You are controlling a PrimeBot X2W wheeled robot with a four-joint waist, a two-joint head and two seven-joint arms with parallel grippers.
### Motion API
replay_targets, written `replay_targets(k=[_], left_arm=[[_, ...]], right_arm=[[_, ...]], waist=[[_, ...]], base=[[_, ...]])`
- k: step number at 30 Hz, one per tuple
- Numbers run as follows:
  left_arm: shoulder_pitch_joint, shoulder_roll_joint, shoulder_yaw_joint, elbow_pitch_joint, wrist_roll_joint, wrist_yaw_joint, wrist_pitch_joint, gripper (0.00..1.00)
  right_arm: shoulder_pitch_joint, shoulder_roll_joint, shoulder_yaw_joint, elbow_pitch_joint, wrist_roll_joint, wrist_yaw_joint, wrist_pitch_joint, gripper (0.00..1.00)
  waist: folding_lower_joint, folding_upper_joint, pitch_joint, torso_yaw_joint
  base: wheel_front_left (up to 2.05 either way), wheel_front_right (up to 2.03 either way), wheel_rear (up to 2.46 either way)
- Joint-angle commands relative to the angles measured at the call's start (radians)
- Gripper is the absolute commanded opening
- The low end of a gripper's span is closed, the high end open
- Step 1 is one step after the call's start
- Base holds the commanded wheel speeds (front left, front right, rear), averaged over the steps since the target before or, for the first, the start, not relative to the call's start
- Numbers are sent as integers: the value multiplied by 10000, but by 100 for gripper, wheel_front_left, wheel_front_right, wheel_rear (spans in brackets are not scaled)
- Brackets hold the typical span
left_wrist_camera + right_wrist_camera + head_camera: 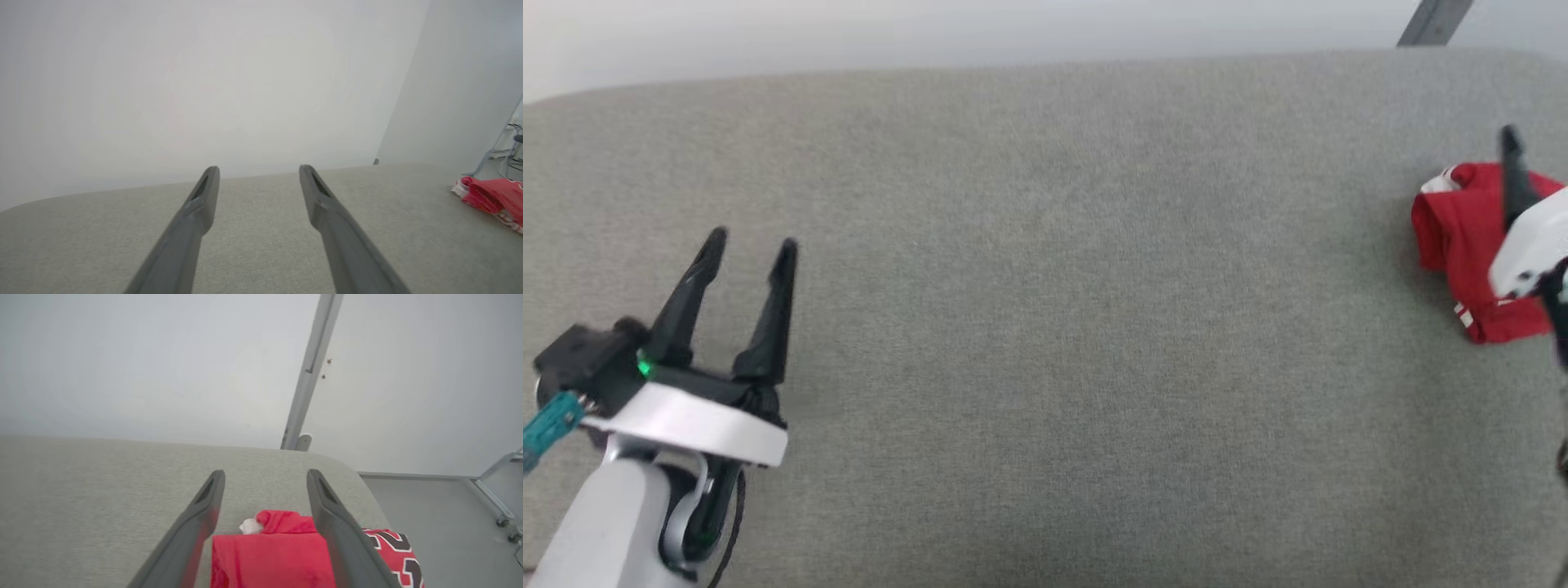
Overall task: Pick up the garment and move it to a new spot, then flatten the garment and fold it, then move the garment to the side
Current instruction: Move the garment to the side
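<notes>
Now at three o'clock: folded red jersey [1462, 237] under spread, empty right gripper [265, 473]. At eight o'clock, left gripper [753, 242] wide open, empty.

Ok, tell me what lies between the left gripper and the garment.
The stretch is bare: in the head view, plain grey upholstery runs from the left gripper across to the garment at the right edge.

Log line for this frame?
garment: folded, right end of grey surface | right claw: open, over garment | left claw: open, empty
</notes>
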Motion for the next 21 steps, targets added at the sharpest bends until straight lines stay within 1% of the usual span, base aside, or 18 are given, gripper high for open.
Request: replay_targets(k=[1, 3, 8, 12, 14, 21], left_arm=[[212, -78, 133, -22, 48, -8, -52, 100], [510, -94, 458, -110, 371, -9, -50, 100], [1405, -410, 1430, -326, 797, -6, -50, 100], [2157, -588, 1999, -315, 932, -9, -50, 100], [2544, -628, 2246, -324, 975, -11, -50, 100], [3820, -881, 2915, -529, 995, -14, -50, 100]], right_arm=[[230, 84, 93, -143, 167, -25, -108, 100], [644, 222, 345, -448, 356, -25, -275, 100], [1531, 550, 861, -1147, 869, -25, -778, 100], [2186, 793, 1135, -1377, 1227, -25, -1134, 100], [2498, 847, 1335, -1500, 1229, -23, -1348, 100], [3834, 1170, 1236, -1819, 1555, -25, -1942, 100]], waist=[[0, 0, -262, 117], [0, 0, -471, 191], [0, 0, -936, 327], [0, 0, -1305, 394], [0, 0, -1480, 407], [0, 0, -2104, 459]], base=[[0, 0, 0], [0, 0, 0], [0, 0, 0], [0, 0, 0], [0, 0, 0], [0, 0, 0]])
